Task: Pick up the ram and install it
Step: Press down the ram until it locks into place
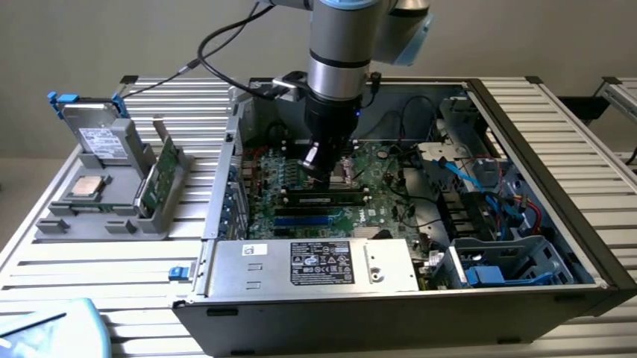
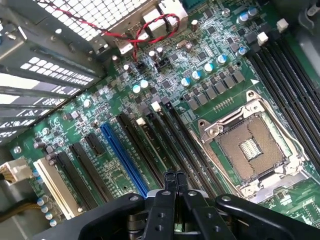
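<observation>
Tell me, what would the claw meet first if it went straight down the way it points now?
Probably the motherboard, likely the black slots beside the empty processor socket; the shut claw holds nothing, and depth is unclear.

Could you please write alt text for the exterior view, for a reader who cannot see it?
A silver robot arm reaches into an open black computer case, its tool shut just above a slim dark-green ram stick seated in a slot of the green motherboard. On the exterior view's left, a grey holder carries a square silver processor chip and a taller green card.
</observation>
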Robot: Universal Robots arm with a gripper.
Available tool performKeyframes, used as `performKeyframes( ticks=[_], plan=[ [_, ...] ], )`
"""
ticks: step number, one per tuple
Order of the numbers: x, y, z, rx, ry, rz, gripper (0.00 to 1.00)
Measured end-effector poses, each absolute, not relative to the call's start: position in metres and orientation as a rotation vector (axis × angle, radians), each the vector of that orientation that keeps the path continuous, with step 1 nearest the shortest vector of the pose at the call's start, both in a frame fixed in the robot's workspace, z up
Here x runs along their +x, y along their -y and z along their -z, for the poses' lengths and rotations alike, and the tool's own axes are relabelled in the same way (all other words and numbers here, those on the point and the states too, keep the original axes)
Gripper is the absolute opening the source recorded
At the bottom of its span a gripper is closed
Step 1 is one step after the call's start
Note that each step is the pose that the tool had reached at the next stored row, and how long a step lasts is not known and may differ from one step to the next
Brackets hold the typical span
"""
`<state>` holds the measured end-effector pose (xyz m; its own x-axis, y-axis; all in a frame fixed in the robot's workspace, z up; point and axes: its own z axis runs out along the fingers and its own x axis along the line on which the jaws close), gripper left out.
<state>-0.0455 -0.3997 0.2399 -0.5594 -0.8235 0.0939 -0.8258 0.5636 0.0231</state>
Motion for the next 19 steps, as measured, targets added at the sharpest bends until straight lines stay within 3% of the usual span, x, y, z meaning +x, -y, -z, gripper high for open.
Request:
performKeyframes(
  ticks=[19],
  plan=[
    [-0.0454, 0.3997, -0.2399, 1.102, 2.871, -0.04, 0.11]
  ],
)
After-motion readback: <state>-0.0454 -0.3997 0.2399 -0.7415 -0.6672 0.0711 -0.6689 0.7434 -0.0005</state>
